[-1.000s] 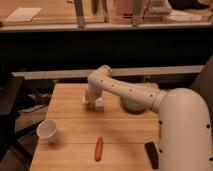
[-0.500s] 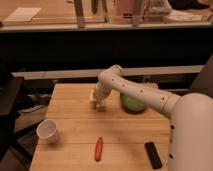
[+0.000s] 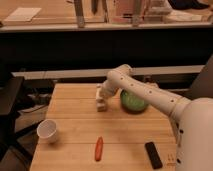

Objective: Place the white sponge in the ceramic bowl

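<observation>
One gripper, clamped on the sponge, hung just beside the bowl, low over the table.

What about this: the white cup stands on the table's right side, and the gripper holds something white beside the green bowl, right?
Not quite: the camera view shows the white cup on the table's left side. The gripper does hold the white sponge beside the green bowl.

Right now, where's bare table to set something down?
Back-left corner of the table, behind the white cup. Middle strip, between the orange stick and the ceramic bowl. Crowded: left of the bowl, where the claw holds the white sponge.
</observation>
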`<state>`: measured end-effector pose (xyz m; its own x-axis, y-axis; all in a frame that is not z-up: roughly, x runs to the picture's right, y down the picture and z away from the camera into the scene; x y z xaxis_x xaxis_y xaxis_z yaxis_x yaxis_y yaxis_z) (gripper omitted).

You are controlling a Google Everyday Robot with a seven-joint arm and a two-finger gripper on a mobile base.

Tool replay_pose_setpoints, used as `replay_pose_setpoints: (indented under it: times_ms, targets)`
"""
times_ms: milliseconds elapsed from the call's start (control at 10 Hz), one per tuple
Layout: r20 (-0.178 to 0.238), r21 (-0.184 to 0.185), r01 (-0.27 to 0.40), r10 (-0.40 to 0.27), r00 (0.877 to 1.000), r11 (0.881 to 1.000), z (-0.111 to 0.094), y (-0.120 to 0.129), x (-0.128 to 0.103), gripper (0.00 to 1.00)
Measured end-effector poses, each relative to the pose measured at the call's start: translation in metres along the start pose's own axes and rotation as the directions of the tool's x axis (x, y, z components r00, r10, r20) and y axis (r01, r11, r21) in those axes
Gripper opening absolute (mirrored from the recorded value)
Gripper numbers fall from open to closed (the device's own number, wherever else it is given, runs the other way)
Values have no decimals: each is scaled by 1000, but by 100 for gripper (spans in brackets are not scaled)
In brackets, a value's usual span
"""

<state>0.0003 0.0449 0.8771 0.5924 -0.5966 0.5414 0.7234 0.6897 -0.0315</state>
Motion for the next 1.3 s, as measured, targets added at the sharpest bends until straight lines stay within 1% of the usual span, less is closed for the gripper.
replay_pose_setpoints:
  times_ms: [100, 300, 400, 600, 800, 1000, 1300]
  targets:
    - [-3, 10, -19, 19, 1000, 1000, -4, 3, 7, 0]
    - [-3, 16, -32, 32, 999, 999, -6, 5, 10, 0]
    - [-5, 19, -46, 46, 999, 999, -9, 11, 17, 0]
    - [-15, 27, -79, 80, 997, 996, -21, 34, 40, 0]
    - [-20, 33, -96, 97, 995, 995, -26, 41, 50, 0]
    - [-22, 37, -111, 112, 993, 993, -28, 43, 55, 0]
    - [-32, 30, -136, 137, 990, 990, -39, 65, 72, 0]
